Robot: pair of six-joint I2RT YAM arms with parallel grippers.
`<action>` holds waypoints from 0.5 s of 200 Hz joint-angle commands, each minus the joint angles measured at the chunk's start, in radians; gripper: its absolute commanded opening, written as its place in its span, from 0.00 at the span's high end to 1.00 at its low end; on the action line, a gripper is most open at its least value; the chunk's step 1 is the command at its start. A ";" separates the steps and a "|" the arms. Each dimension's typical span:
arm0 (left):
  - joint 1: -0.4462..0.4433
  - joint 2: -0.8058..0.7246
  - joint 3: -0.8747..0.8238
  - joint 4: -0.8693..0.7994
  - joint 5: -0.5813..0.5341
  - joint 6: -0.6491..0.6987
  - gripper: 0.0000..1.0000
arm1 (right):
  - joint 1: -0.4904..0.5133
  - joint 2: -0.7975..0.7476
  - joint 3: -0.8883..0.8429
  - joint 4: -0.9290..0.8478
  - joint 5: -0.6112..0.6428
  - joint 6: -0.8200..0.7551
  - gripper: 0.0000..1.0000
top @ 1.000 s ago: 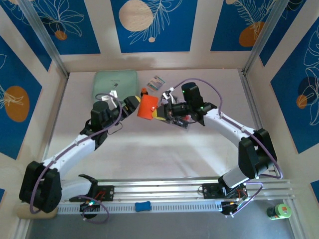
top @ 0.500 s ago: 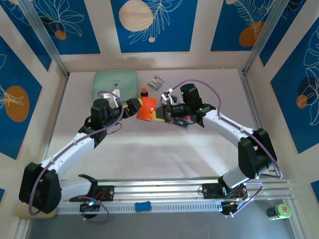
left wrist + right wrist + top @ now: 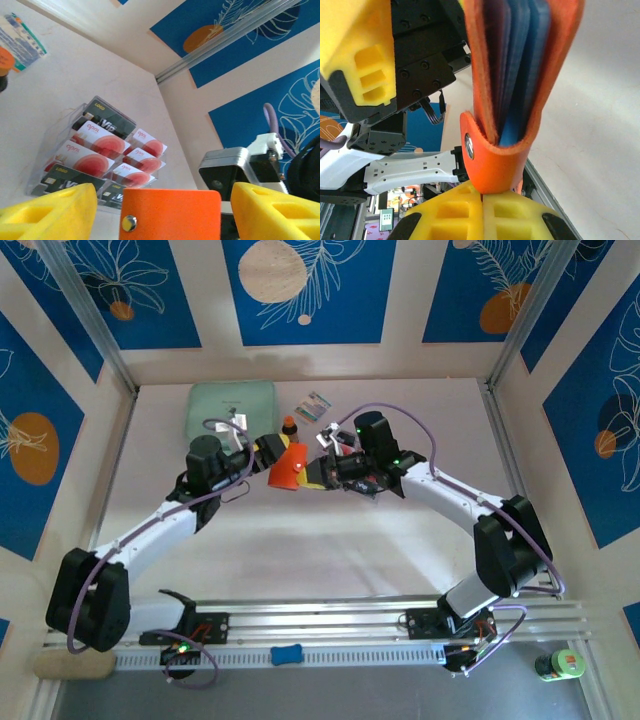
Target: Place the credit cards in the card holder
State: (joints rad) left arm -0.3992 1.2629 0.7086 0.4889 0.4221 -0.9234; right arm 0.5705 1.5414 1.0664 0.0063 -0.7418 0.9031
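The orange card holder [image 3: 290, 466] hangs above the table between both arms, its blue pockets [image 3: 520, 75] gaping. My right gripper [image 3: 318, 475] is shut on the holder's snap flap, its yellow fingers [image 3: 455, 215] pressed together. My left gripper [image 3: 275, 452] straddles the holder's other end [image 3: 170, 212]. Its yellow fingers [image 3: 45, 212] stand apart, with a gap on each side of the orange leather. Beyond it, the credit cards [image 3: 100, 150] sit in a clear tiered stand on the table, red spots facing up.
A mint-green pouch [image 3: 232, 408] lies at the back left. A patterned packet [image 3: 313, 405] and a small orange-capped object [image 3: 289, 424] lie behind the holder. A green can [image 3: 560, 664] stands outside the rail at the front right.
My left gripper has moved right onto the card holder's end and its jaws have narrowed around it. The right arm has shifted slightly left, and the holder has tilted.
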 commanded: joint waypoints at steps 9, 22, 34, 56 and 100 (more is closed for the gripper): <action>0.002 0.014 -0.032 0.076 0.038 -0.027 0.30 | 0.006 0.000 0.026 0.012 -0.034 0.005 1.00; 0.001 0.016 -0.040 0.084 0.043 -0.028 0.31 | 0.006 0.002 0.026 0.012 -0.034 0.005 1.00; 0.002 0.021 -0.047 0.096 0.048 -0.031 0.34 | 0.006 0.003 0.026 0.013 -0.034 0.005 1.00; 0.002 0.029 -0.055 0.115 0.062 -0.033 0.41 | 0.006 0.006 0.027 0.012 -0.036 0.004 1.00; 0.002 0.056 -0.062 0.203 0.097 -0.067 0.63 | 0.006 0.022 0.030 0.014 -0.036 0.005 1.00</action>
State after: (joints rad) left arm -0.3992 1.3052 0.6598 0.5976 0.4725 -0.9745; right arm 0.5705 1.5448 1.0668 0.0086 -0.7418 0.9031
